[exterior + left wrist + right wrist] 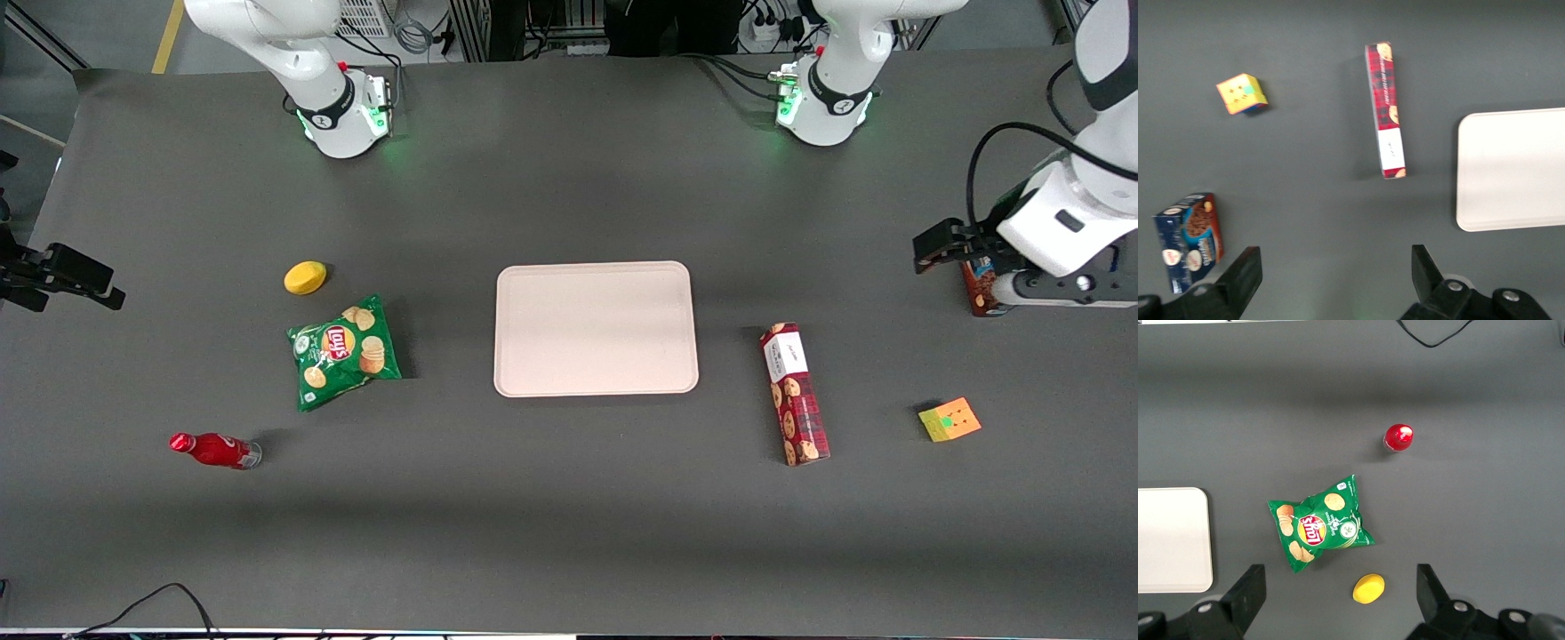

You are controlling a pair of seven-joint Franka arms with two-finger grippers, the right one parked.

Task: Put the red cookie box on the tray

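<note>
My gripper hangs open and empty above the desk, near a dark-blue cookie box. The red cookie box lies flat on the desk beside the tray, not touching it.

We see a wide dark grey matte surface under soft even light, with pale floor, a yellow line and tangled black cables at its farthest edge.

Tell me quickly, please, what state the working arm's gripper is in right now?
Left gripper: open and holding nothing, raised over the table at the working arm's end, beside the blue cookie box, well away from the red cookie box.
</note>
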